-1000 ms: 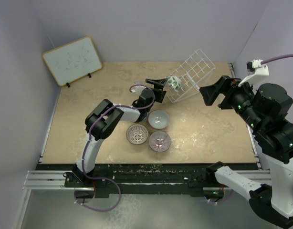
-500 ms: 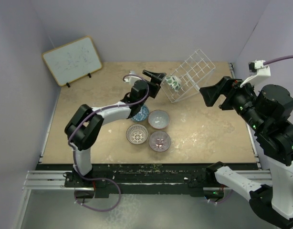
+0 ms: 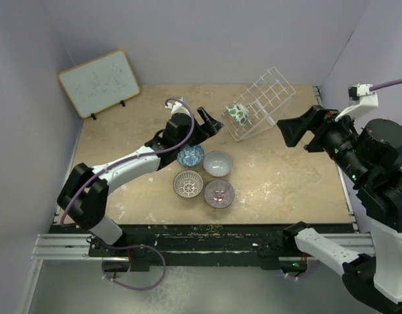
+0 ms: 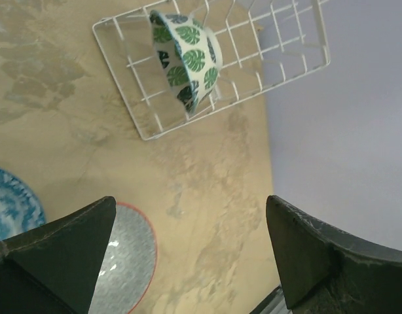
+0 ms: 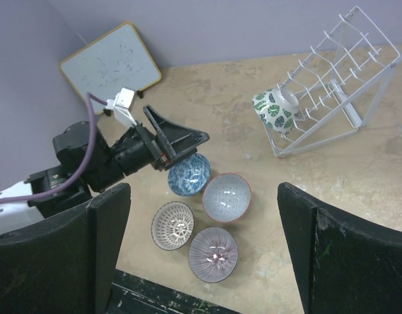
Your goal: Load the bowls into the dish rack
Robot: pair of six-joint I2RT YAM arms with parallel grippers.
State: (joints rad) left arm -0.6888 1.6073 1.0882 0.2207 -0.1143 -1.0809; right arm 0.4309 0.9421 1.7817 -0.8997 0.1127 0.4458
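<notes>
The left hand has its fingers spread wide apart and holds nothing. It hangs above the tabletop, near the low end of the dish rack and just beyond the blue bowl.

The right hand is likewise spread wide and empty, raised near the right side of the rack.

The dish rack stands slanted at the far right of the tabletop. The green-and-white bowl sits on edge in the rack's low end.

Four bowls rest upright on the tabletop in a tight cluster:
- blue bowl: far left
- pale grey-white bowl: far right
- brown-white lattice bowl: near left
- pinkish-purple bowl: near right

A whiteboard leans at the far left corner.
</notes>
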